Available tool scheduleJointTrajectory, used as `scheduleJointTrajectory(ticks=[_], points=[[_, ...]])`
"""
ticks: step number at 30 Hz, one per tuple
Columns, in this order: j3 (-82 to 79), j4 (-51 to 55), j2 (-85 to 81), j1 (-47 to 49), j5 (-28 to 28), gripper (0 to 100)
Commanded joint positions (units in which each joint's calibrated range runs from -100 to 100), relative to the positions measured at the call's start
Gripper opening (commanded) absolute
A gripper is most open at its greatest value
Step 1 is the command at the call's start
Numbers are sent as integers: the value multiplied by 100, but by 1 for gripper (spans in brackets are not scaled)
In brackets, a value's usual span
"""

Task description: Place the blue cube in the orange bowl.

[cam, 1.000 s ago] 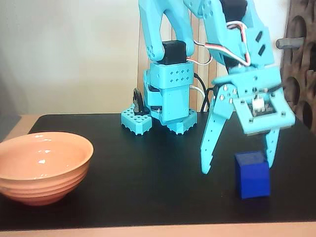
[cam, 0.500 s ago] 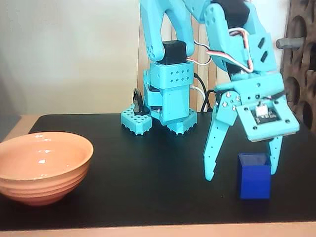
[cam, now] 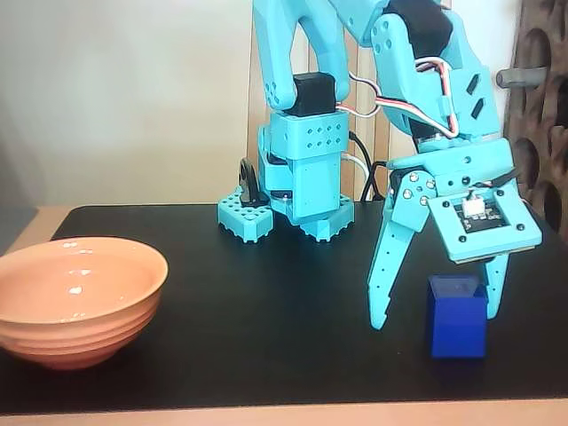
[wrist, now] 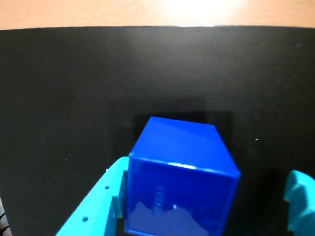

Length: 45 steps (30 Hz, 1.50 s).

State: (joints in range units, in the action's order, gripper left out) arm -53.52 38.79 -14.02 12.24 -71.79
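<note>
The blue cube point(cam: 457, 317) rests on the black table top at the right in the fixed view. My turquoise gripper point(cam: 435, 318) hangs over it, open, with one finger point(cam: 387, 266) left of the cube and the other point(cam: 493, 284) close at its right rear. In the wrist view the cube point(wrist: 182, 177) fills the space between the jaws of the gripper point(wrist: 209, 172); the left finger point(wrist: 98, 201) sits right against its side and the right finger point(wrist: 300, 201) stands apart. The orange bowl point(cam: 80, 297) sits at the far left, holding nothing I can see.
The arm's base point(cam: 293, 200) stands at the back middle of the black table point(cam: 266, 319). A pale wooden edge runs along the front. A dark lattice object point(cam: 541, 106) stands at the far right behind the table.
The gripper has come down and moved slightly right, so its fingers now straddle the cube lower. The cube has barely moved and the bowl is still.
</note>
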Motion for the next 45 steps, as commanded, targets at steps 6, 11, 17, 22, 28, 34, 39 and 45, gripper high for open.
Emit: scheduleJointTrajectory(ticks=[6, 11, 17, 22, 28, 34, 39, 45], points=[[143, -160, -60, 80, -34, 20], [152, -160, -68, 80, -34, 19], [243, -151, -68, 80, -29, 19], [270, -142, -68, 70, 55, 16], [270, -151, -68, 70, 55, 18], [270, -142, -332, 60, 55, 18], [170, -64, -682, -10, 61, 18], [170, -64, -724, 0, 61, 18]])
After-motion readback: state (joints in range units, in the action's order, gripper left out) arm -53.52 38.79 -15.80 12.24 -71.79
